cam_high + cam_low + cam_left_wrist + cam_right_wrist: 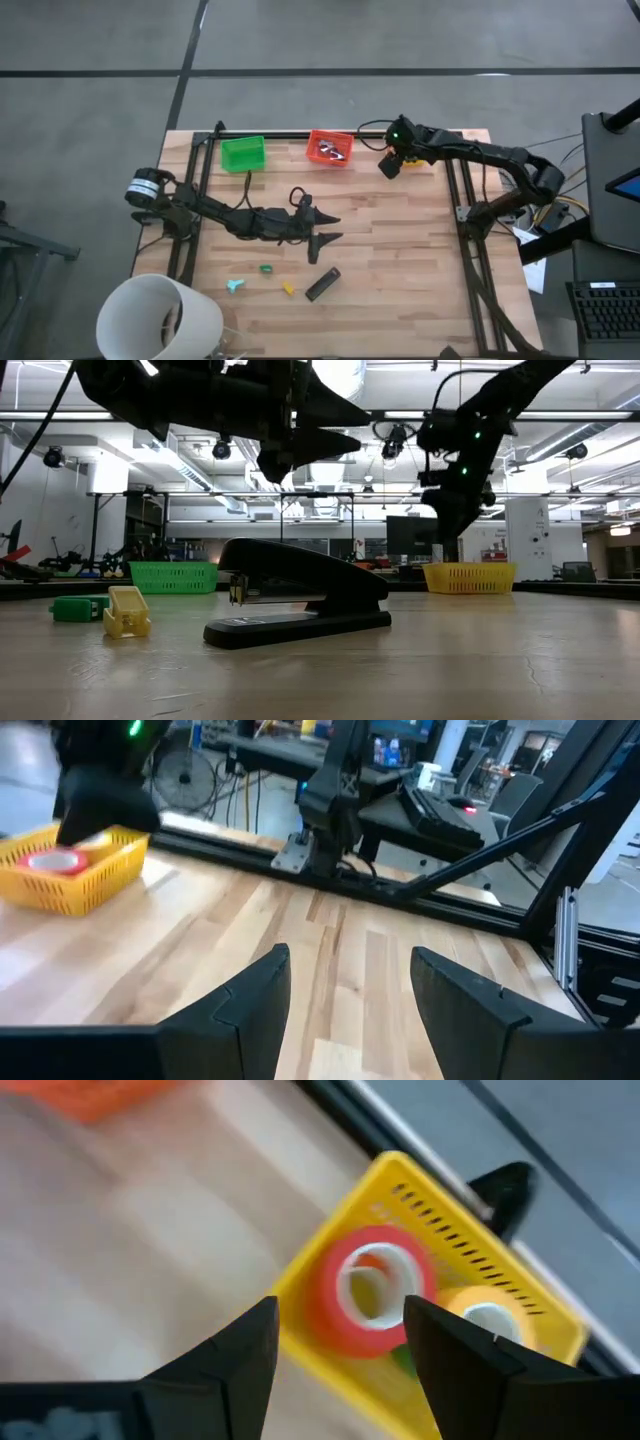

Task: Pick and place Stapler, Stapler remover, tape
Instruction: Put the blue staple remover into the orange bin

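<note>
My right gripper (340,1350) hangs over the yellow basket (490,1250) at the far side of the table, near the right corner. Its two fingers stand apart and hold nothing. Below them a red tape roll (365,1295) lies in the basket, next to a yellow tape roll (490,1315). I think the fingers are wide so the red roll can drop in and stay there.

My left gripper (350,1005) floats above the middle of the table. Its fingers are apart too, with nothing between them, only bare wood under them. I guess it waits there so it is close to the things left to pick.

The stapler (322,284) lies flat on the wood at the near side, a little way past the left gripper, and nothing touches it. Close to it sit a small yellow piece (288,289), a green piece (266,268) and a blue-green piece (235,286). I cannot tell which one is the stapler remover.

At the far edge I also see a green basket (243,153) and an orange basket (330,148) with something small inside. I think the stapler is next, as it is the biggest thing not put away
</note>
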`<state>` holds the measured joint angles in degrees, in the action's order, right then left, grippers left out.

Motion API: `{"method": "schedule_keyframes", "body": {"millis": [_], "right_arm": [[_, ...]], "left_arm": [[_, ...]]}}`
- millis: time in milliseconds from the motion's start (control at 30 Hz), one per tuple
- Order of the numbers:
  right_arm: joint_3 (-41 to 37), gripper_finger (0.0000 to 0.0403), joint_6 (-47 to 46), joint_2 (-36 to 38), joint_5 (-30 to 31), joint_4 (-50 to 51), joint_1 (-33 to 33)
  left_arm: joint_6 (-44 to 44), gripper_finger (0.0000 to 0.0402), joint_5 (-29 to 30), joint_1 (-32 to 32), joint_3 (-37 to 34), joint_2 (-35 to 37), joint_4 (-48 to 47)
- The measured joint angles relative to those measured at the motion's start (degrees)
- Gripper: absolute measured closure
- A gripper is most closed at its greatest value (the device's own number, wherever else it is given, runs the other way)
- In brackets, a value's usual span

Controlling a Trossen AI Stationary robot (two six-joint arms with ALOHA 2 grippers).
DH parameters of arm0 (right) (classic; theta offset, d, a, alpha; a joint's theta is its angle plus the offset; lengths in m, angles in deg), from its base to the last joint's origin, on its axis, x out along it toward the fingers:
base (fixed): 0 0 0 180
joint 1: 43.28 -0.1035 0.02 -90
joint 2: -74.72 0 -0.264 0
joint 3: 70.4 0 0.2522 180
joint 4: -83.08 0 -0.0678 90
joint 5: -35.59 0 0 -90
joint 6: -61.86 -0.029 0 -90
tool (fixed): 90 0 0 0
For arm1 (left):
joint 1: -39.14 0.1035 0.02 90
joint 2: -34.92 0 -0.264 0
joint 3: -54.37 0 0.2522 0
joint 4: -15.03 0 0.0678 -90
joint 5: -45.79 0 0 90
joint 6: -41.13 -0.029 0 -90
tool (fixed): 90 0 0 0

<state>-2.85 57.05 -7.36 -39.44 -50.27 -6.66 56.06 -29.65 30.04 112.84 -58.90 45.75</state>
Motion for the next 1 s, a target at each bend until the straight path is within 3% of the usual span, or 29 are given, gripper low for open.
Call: {"method": "schedule_keyframes", "body": {"millis": [167,567,700,833,1000], "right_arm": [[-1.9,0.0201,-1.67,6.51,-6.28,-0.41,-5.2],[-14.14,0.0207,-4.82,20.0,-6.7,-11.42,-25.59],[-17.45,0.0207,-5.74,21.89,-6.68,-16.45,-32.02],[-19.41,0.0207,-7.55,22.8,-6.5,-20.25,-36.53],[-21.46,0.0207,-8.37,22.85,-6.46,-24.58,-39.77]], "left_arm": [[2.15,0.0193,-1.71,-0.11,0.0,0.0,-1.92],[3.4,0.0193,-19.63,-0.37,0.0,0.0,-4.42],[4.65,0.0193,-19.92,-0.39,0.0,0.0,-4.65],[7.4,0.0193,-15.93,-0.39,0.0,0.0,-3.86],[7.09,0.0193,-20.06,-0.9,0.02,0.01,-6.92]]}}
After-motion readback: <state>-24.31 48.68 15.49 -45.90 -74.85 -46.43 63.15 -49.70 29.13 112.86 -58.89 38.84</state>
